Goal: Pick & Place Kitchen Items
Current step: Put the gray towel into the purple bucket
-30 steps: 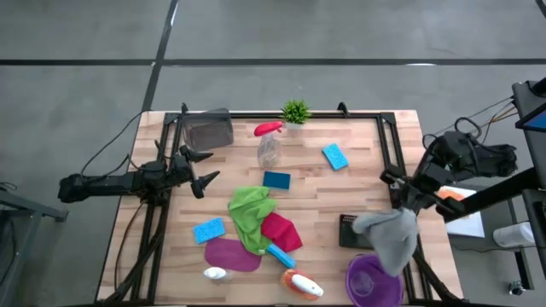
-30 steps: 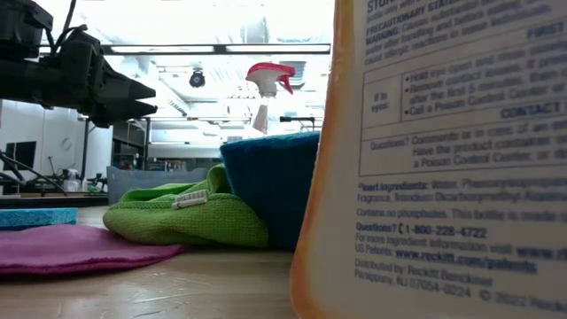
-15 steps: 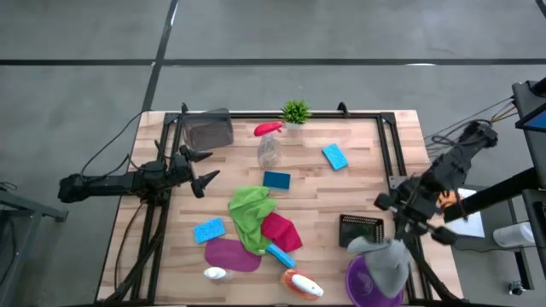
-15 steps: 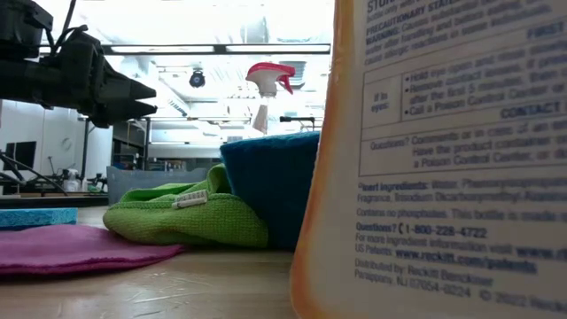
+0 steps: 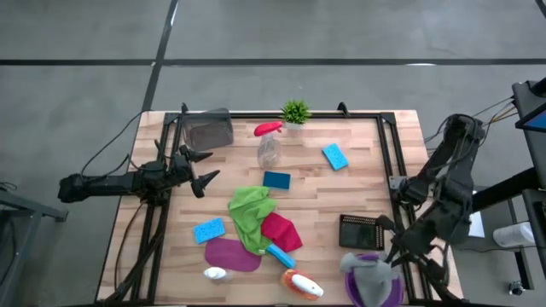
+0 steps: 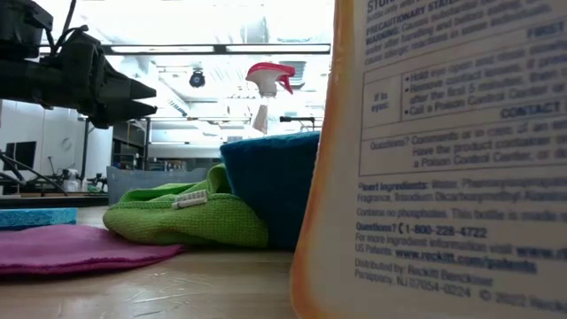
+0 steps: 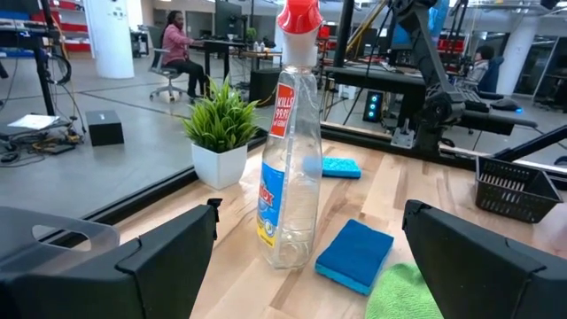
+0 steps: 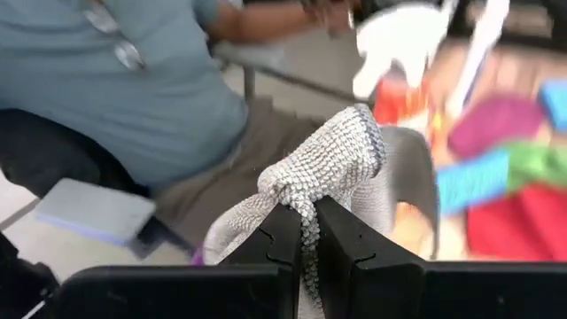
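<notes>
Clamped together on a fold of the grey cloth (image 8: 341,168), the right gripper (image 8: 306,235) has its two dark fingers pinching the knobbly fabric, which bunches up just past the fingertips and hangs around them. From above, that gripper (image 5: 394,254) sits at the table's near right corner, just beside the purple bowl (image 5: 388,290), and the grey cloth (image 5: 367,273) hangs from it over the bowl. A small black basket (image 5: 362,231) stands on the table just beside the bowl.

Over at the table's left edge, the left gripper (image 5: 200,168) hovers with its fingers spread wide apart and nothing between them. Its wrist camera looks between those fingers at the clear spray bottle (image 7: 291,151) with the red top, standing upright, well apart from the fingertips. A dark blue sponge (image 7: 355,255) lies just beside the bottle's base, a lighter blue sponge (image 7: 341,167) lies farther back, and the small potted plant (image 7: 221,133) stands near the bottle.

In the middle of the table (image 5: 358,179) the green cloth (image 5: 250,211) overlaps the magenta cloth (image 5: 281,230), with a purple cloth (image 5: 230,254) and another blue sponge (image 5: 209,230) near them.
</notes>
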